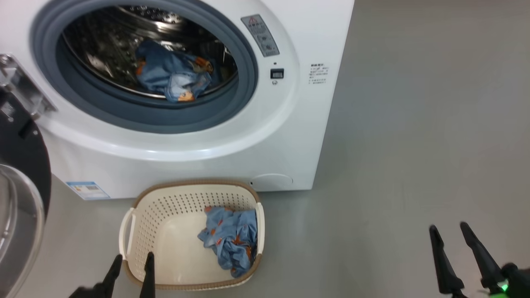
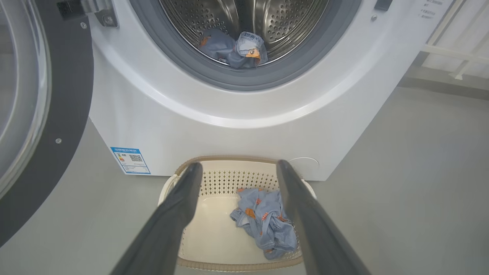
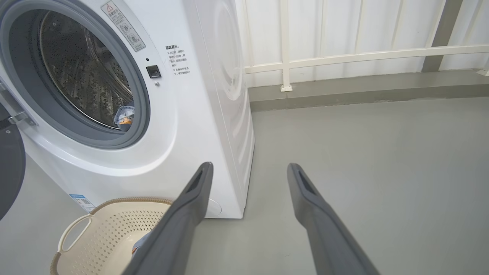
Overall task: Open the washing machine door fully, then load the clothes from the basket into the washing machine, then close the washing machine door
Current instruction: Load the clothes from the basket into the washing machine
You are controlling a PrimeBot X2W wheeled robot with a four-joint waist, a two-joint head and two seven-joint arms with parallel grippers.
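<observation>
1. Door stage complete: I see the washing machine door [image 1: 25, 161] swung wide, left of my left hand [image 1: 133, 256].
2. Loading half done: one garment [image 1: 174, 76] lies inside the washing machine [image 1: 290, 124], and the second garment [image 1: 232, 240] sits in the basket [image 1: 174, 207], just ahead of that hand.
3. Both hands are spread and empty; the right hand [image 1: 448, 227] is well apart from the basket. Door closing not yet done.

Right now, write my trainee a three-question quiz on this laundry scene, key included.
1. True or false: the washer door stands open.
2. Where does the blue garment lie in the basket? A: against its right side. B: draped over its left handle. C: spread across the whole bottom.
3. Fill in: the open fingers at the basket's near rim belong to the robot's ____ arm.
Key: 1 true. 2 A. 3 left: that is the left gripper; the right gripper is off to the side over the floor.
</observation>
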